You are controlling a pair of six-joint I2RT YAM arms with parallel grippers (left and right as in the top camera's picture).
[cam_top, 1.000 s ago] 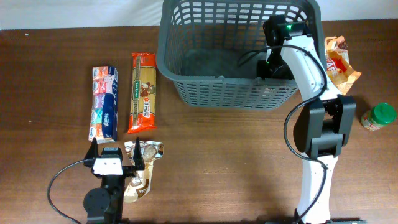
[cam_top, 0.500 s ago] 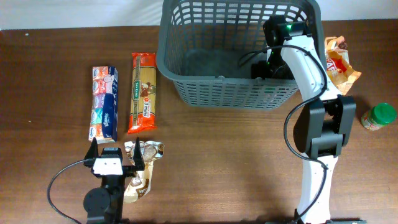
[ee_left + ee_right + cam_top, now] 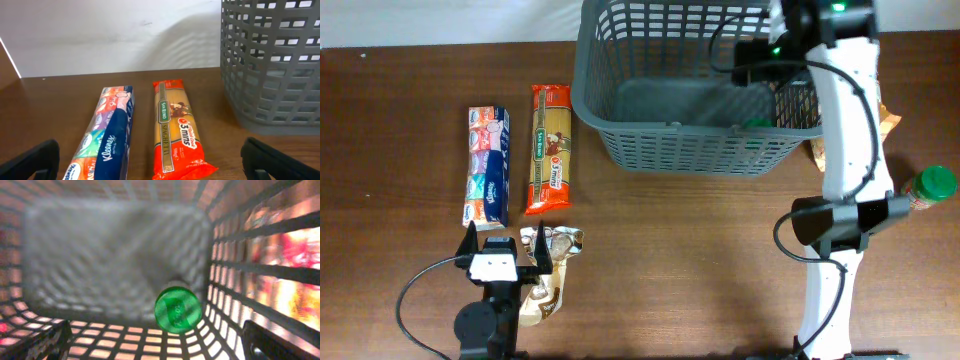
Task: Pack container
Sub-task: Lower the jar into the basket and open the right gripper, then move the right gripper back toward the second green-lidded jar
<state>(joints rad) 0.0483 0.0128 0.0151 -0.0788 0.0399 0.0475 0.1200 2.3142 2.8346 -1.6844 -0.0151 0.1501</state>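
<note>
The container point(image 3: 690, 150) stands at the far side of the bench point(image 3: 680, 260) with a green-lidded jar point(image 3: 177, 308) inside near its right wall, the right gripper point(image 3: 756, 62) above it spread wide and empty, the left gripper point(image 3: 506, 232) likewise spread, holding nothing.

— What does the right arm point(image 3: 850, 120) look like?
— White shell links between black joint housings point(image 3: 845, 215). A small green light point(image 3: 836, 8) glows on its black top block, and a black cable point(image 3: 779, 232) loops out at 9 o'clock from the lower joint.
— And the left arm point(image 3: 485, 322)?
— It is black with a round base, capped by a white block point(image 3: 496, 268). The left end effector point(image 3: 506, 243) has two black pointed fingers point(image 3: 35, 160). A thin dark lead point(image 3: 403, 300) curls off at 9 o'clock.
— And in the right wrist view?
— Dark, blurred fingertips point(image 3: 280, 342).
</note>
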